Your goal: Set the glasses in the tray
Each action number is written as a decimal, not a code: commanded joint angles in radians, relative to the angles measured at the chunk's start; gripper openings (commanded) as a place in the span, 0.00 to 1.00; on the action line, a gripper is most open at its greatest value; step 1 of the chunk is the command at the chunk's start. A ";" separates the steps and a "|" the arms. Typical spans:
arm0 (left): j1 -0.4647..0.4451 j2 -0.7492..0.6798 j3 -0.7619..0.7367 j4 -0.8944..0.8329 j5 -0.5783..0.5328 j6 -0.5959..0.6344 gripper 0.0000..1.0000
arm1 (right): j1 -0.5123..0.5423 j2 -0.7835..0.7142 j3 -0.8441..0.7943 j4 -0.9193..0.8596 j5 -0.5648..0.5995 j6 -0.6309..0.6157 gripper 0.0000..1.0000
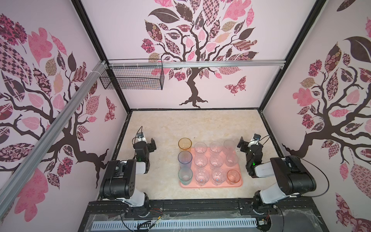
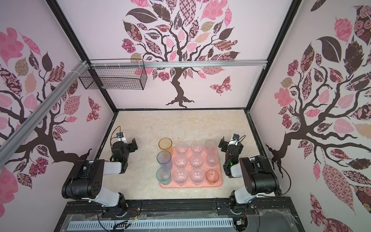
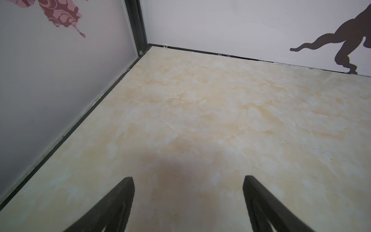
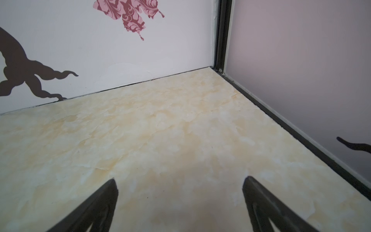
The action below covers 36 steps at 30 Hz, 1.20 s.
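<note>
The salmon-pink tray (image 1: 210, 186) (image 2: 190, 186) lies at the table's middle front. Several clear faceted glasses (image 1: 200, 160) (image 2: 181, 160) stand upright in rows on it, with a pinkish-orange glass (image 1: 233, 176) at its front right. Along its left edge stand an amber glass (image 1: 184, 143), a tall blue-grey glass (image 1: 185, 158) and a teal glass (image 1: 185, 175). My left gripper (image 1: 152, 143) (image 3: 188, 177) hangs open left of the tray, holding nothing. The right gripper (image 1: 242, 144) (image 4: 181, 178) is open and empty to the tray's right. Neither wrist view shows any glass.
A black wire mesh basket (image 1: 132, 78) hangs from the rail at the back left wall. Patterned walls enclose the marbled table (image 1: 190, 124) on three sides. Both wrist views look over bare tabletop toward the back corners.
</note>
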 commanded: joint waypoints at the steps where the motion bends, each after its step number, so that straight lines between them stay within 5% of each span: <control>1: 0.000 0.011 0.010 0.044 0.011 0.015 0.92 | -0.006 -0.004 0.010 0.022 -0.032 -0.010 1.00; 36: -0.041 0.019 0.004 0.066 -0.046 0.039 0.98 | 0.000 -0.009 0.023 -0.008 -0.016 -0.014 1.00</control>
